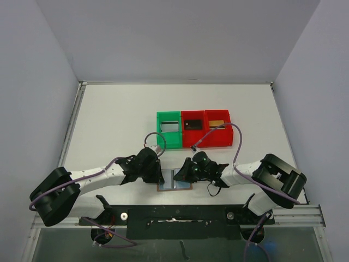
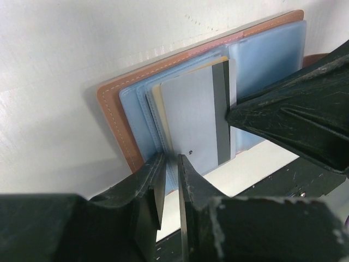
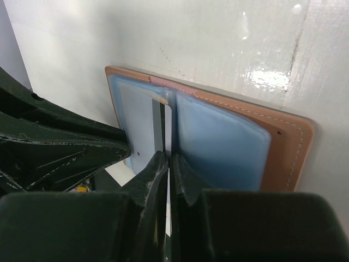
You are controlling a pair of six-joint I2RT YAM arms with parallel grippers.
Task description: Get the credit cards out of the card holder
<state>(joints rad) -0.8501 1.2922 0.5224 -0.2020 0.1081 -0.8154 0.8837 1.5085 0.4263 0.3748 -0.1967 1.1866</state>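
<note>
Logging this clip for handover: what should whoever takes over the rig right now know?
Left gripper: shut on the card holder at a pocket edge.
Right gripper: shut on a striped grey card, partly out of its pocket.
Done: silver card in the green bin, black card and gold card in the red bins.
Left: pull the striped card free, bin it, check for more.

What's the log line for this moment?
step: card removal | left gripper: shut on wallet edge | right gripper: shut on striped card | bins: silver card, black card, gold card
</note>
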